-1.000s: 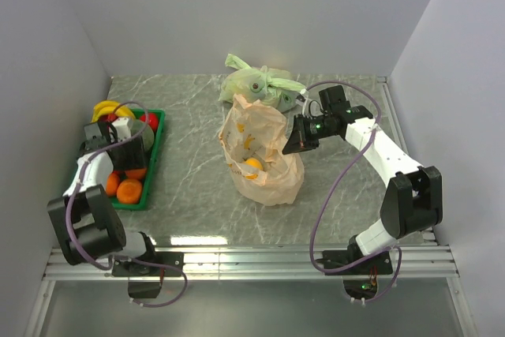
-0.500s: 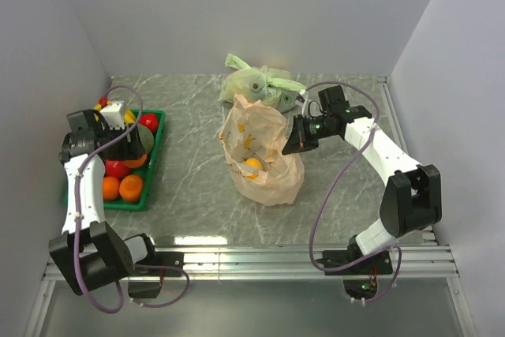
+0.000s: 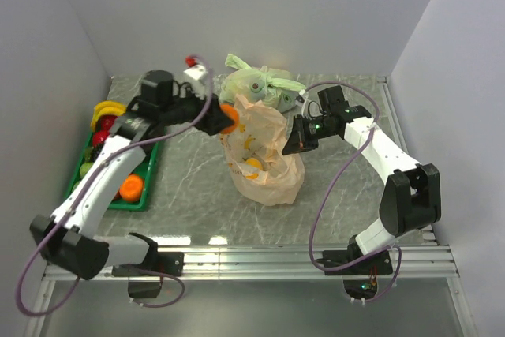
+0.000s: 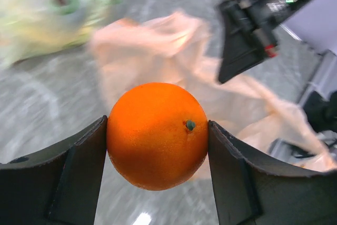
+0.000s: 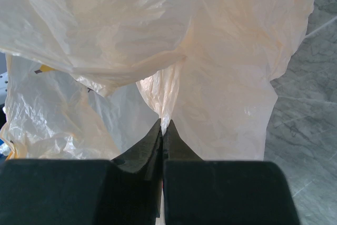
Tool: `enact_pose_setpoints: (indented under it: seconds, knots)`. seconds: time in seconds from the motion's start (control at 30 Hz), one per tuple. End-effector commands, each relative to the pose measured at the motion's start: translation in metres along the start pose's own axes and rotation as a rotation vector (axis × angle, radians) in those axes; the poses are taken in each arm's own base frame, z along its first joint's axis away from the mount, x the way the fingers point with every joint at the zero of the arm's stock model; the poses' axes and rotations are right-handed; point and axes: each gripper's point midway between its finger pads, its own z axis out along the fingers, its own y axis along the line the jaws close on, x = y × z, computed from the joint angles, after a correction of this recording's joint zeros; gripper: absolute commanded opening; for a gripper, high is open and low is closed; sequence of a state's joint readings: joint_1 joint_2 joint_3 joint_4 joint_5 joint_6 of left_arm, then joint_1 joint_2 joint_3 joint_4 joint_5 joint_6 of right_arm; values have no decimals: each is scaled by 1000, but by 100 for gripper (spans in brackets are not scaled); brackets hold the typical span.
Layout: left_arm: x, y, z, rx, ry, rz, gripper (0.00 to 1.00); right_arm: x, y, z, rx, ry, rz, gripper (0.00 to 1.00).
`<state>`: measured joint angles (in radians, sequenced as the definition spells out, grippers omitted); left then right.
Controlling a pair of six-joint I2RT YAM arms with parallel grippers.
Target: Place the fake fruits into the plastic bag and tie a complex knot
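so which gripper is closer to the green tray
Left. The left gripper, holding an orange, is at the plastic bag's tray-side edge; the right gripper pinches the bag's opposite side, farther from the green tray.

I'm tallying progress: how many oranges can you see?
2. One orange sits in the left tool, one in the tray. The left arm may hide more there.
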<state>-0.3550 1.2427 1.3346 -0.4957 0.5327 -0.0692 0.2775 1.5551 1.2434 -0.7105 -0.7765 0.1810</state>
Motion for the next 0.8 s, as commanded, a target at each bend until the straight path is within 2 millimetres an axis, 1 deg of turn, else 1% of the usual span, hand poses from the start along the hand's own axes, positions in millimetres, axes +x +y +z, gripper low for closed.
enact_pose_setpoints:
  seconds: [0.0, 0.03, 0.07, 0.1, 0.13, 0.17, 0.2, 0.23, 0.3, 0.33, 0.4, 0.43, 0.47, 0.5, 0.53, 0.57, 0.6, 0.63, 0.67, 0.7, 0.73, 0.77]
  knots:
    - [-7, -29, 40, 82, -8, -24, 58, -13, 11, -4, -22, -29, -47, 0]
    - [-3, -44, 48, 118, 12, -7, 60, -13, 10, -5, -16, -30, -50, 0]
    - [7, -46, 58, 125, 43, -9, 68, -14, 11, -5, -15, -31, -54, 0]
    - [12, -48, 63, 126, 58, -3, 73, -14, 11, -6, -14, -32, -54, 0]
    - [21, -57, 67, 145, 92, 24, 78, -14, 9, -7, -11, -33, -51, 0]
    - [29, -57, 72, 143, 120, 30, 86, -14, 10, -8, -12, -34, -53, 0]
    - [33, -56, 74, 129, 130, 38, 91, -15, 10, -8, -15, -34, -51, 0]
    - [36, -55, 75, 123, 143, 40, 99, -14, 8, -8, -16, -33, -45, 0]
    - [34, -53, 74, 102, 138, 43, 99, -13, 7, -7, -17, -30, -43, 0]
    - [27, -53, 72, 98, 130, 52, 99, -12, 6, -7, -17, -26, -39, 0]
    - [22, -51, 64, 77, 130, 70, 99, -12, 6, -7, -16, -23, -38, 0]
    - [10, -47, 57, 57, 111, 85, 99, -12, 5, -7, -14, -22, -38, 0]
    - [6, -44, 47, 39, 109, 85, 99, -13, 4, -7, -10, -25, -41, 0]
    - [0, -37, 39, 24, 95, 76, 100, -13, 4, -8, -8, -25, -40, 0]
    - [-10, -16, 26, -14, 70, 47, 99, -14, 3, -8, -6, -27, -40, 0]
    - [-8, -5, 13, -41, 87, 12, 98, -15, 1, -9, -1, -32, -39, 0]
    - [-15, 8, 2, -71, 76, -18, 96, -15, 0, -9, 0, -32, -40, 0]
    - [-16, 41, -16, -152, 69, -74, 93, -15, 1, -9, 1, -30, -40, 0]
    - [-16, 54, -30, -194, 61, -92, 91, -14, 0, -8, 1, -29, -40, 0]
    - [-8, 69, -42, -254, 80, -115, 90, -14, 0, -8, 2, -31, -44, 0]
    - [-6, 94, -62, -339, 73, -136, 90, -13, -1, -8, 4, -28, -44, 0]
    - [-3, 104, -75, -388, 76, -140, 91, -13, -1, -8, 3, -25, -47, 0]
